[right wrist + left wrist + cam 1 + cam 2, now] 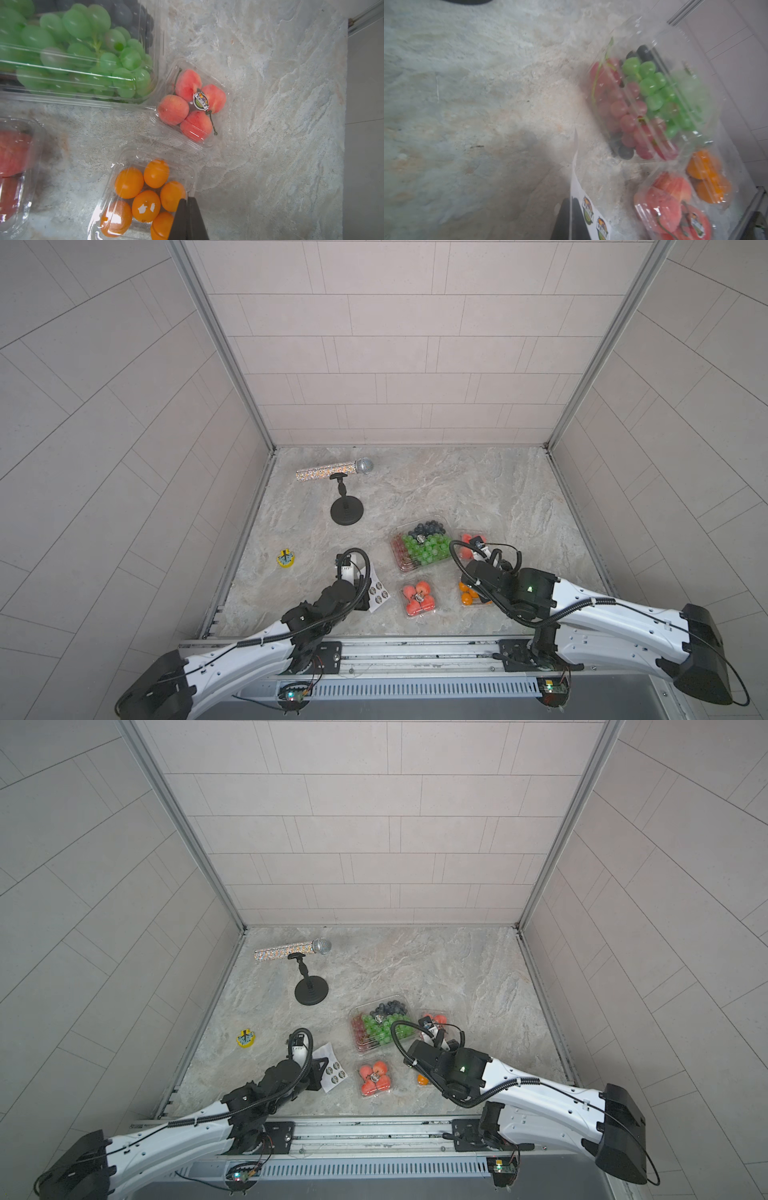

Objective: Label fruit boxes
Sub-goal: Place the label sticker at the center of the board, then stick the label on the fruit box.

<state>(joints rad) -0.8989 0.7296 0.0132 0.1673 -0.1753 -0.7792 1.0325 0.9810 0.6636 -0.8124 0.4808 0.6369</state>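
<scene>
**Fruit-box labelling: one lid left**

Stickers on large clear grape-and-blueberry clamshell (405, 566), near small clear red-fruit clamshell (409, 613) and far red-fruit clamshell (164, 131). None seen on small clear clamshell of oranges (124, 153), on surface beneath right tool (187, 202), pressed together, empty. Left tool (570, 207) pressed together, apparently pinching white sticker sheet (578, 187). Next, probably: peel sticker, press onto orange lid.

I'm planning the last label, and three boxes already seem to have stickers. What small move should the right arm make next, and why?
Probably swing the right gripper, jaws shut, over to the sticker sheet that the left gripper pinches, to peel a label. The orange box beneath it shows no printed sticker, only unclear white flecks.
</scene>
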